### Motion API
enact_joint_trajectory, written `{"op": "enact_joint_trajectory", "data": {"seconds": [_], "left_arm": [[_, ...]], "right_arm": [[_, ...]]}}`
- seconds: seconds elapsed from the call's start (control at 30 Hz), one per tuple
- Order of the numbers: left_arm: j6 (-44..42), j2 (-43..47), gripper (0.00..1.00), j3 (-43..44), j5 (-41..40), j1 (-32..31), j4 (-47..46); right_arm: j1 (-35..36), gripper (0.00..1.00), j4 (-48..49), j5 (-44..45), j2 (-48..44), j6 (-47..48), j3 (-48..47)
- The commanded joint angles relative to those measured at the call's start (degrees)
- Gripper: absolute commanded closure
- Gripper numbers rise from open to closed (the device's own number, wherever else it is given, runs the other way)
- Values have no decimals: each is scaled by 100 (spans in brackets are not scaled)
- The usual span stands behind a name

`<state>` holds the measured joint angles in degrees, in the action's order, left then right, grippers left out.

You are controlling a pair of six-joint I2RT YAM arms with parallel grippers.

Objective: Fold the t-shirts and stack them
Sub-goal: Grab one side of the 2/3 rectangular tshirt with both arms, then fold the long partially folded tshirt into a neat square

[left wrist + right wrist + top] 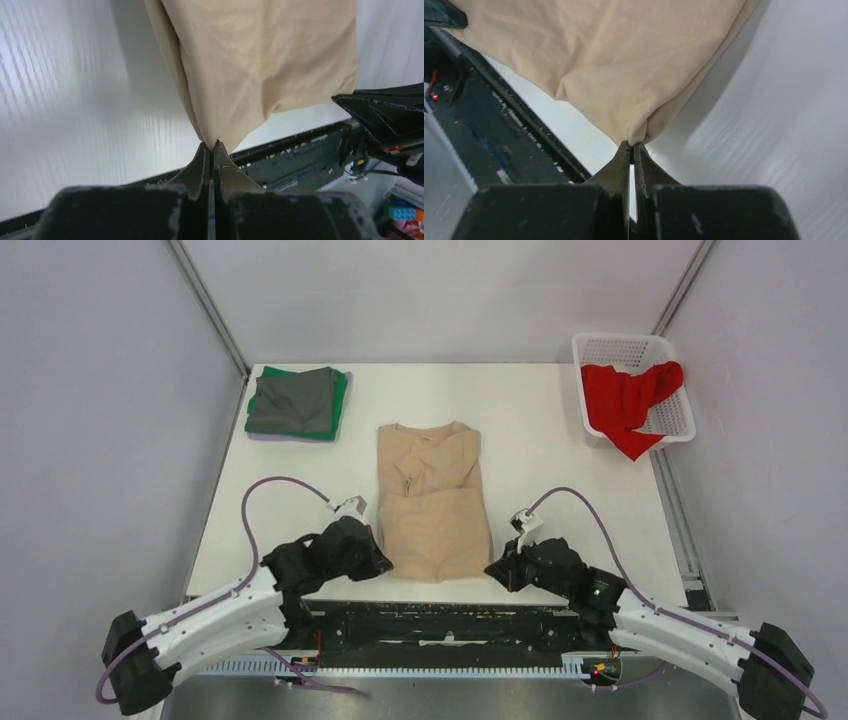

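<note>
The beige t-shirt [433, 502] lies folded lengthwise in the table's middle, collar away from me. My left gripper [381, 562] is shut on its near left corner; in the left wrist view [210, 145] the cloth [260, 65] is pinched between the tips. My right gripper [491, 571] is shut on the near right corner, also seen in the right wrist view [631, 145] with the cloth [624, 60]. A folded stack sits at the back left: dark grey t-shirt [293, 400] on a green one [341, 390] on a lavender one [262, 437]. The red t-shirt [625, 395] hangs out of the basket.
The white lattice basket [628, 347] stands at the table's back right corner. The black rail of the arm mount [440, 620] runs along the near edge just behind both grippers. Metal frame posts rise at the back left [208, 305] and back right [686, 285].
</note>
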<state>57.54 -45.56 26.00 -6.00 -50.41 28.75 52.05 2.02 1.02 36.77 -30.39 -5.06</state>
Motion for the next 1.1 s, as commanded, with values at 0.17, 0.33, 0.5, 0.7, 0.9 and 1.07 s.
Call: {"op": "enact_joint_trajectory", "data": {"seconds": [0.17, 0.33, 0.5, 0.7, 0.9, 1.07], "left_arm": [[515, 1050, 98, 984, -748, -372, 1599], [424, 920, 98, 1372, -1489, -370, 1518], [119, 369, 98, 1821, -2258, -326, 1240], [-434, -586, 98, 2515, -2540, 190, 1062], [-1058, -1115, 98, 2685, -1782, 1338, 275], [-1393, -1775, 98, 3052, -1273, 1968, -87]], "right_arm": [[112, 100, -1045, -5, -854, -15, -1157], [104, 100, -1181, 989, -704, 47, -1605], [95, 100, -911, 1876, -159, 261, -2149], [-230, 100, -838, 2412, 969, 858, -3035], [-1312, 100, -287, 1405, 1923, 1232, -3610], [-1898, 100, 110, 911, 2759, 1455, -4091]]}}
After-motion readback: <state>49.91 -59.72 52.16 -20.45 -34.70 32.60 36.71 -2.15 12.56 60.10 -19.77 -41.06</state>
